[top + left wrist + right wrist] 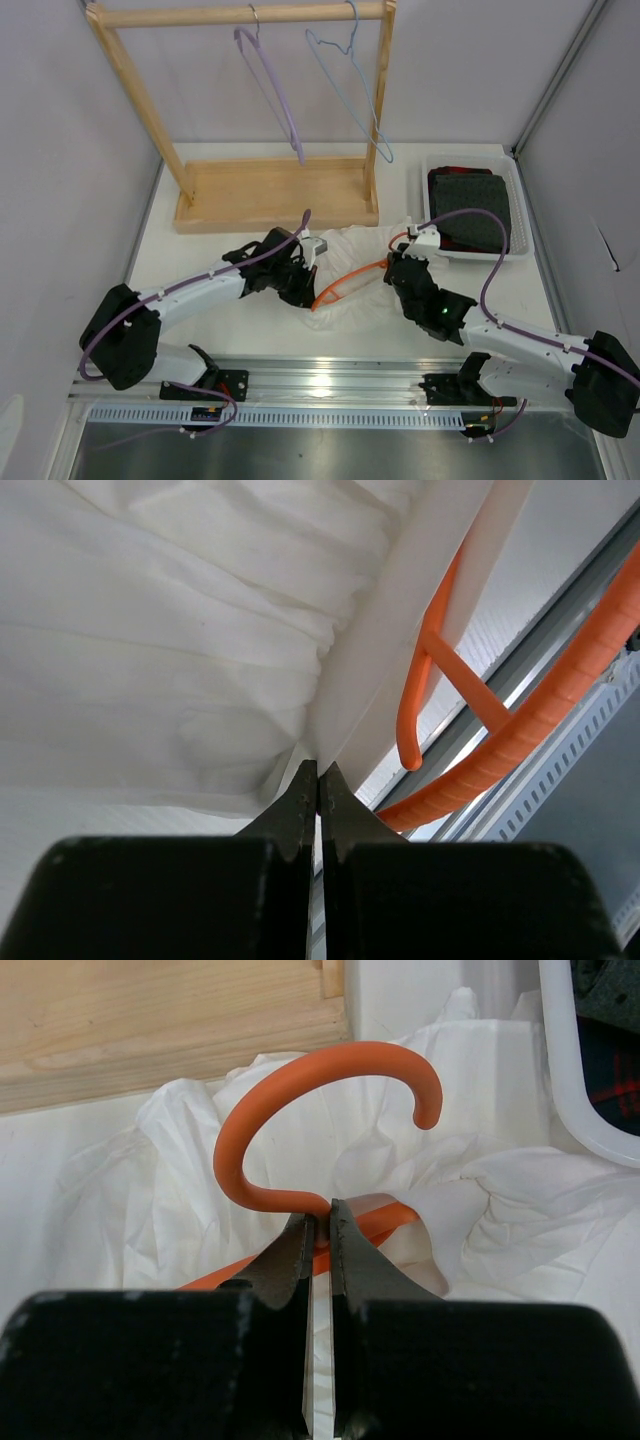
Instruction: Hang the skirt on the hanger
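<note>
Closest in, the right gripper [318, 1222] has its two black fingers [288, 1260] pinched on the hanger [262, 1110], right where the hook meets the neck. It is thin, bright orange plastic, and its hook curls up and over above the fingertips. The rest of it slants down to the left across the skirt [500, 1190], lying low on the cloth. The skirt is a small heap of thin white fabric, soft and crumpled, full of gathers and folds. It lies on the table [200, 255] between the two arms, in front of the wooden rack [270, 195]. The left gripper [318, 770] is closed too, its tips nipping an edge of the skirt, and the gathers pull in toward that spot.

On the rack's top bar hang a lilac hanger [275, 95] and a pale blue wire hanger [357, 95]. To the right sits a white tray [522, 215] holding a folded dark cloth [470, 210]. The tabletop is white, with pale grey walls on three sides and a metal rail [320, 380] along the near edge.
</note>
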Robot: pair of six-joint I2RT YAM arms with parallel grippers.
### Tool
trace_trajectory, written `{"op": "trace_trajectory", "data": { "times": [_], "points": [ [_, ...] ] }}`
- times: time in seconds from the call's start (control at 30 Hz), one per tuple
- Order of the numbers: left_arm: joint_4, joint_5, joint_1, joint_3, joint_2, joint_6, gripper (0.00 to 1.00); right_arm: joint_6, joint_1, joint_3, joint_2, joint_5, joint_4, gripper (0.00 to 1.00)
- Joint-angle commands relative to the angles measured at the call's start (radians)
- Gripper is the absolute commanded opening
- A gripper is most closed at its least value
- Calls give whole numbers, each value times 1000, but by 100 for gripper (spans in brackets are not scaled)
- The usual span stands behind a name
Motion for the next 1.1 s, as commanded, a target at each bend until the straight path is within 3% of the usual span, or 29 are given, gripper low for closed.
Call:
{"op": "trace_trajectory", "data": {
  "times": [0.0,1.07],
  "points": [
    [-101,29,9,-15,-35,19,0,38,-49,28,6,146,-88,0],
    [-372,-31,49,166,-146,90,0,41,-116,18,15,213,-98,0]
  ]
}}
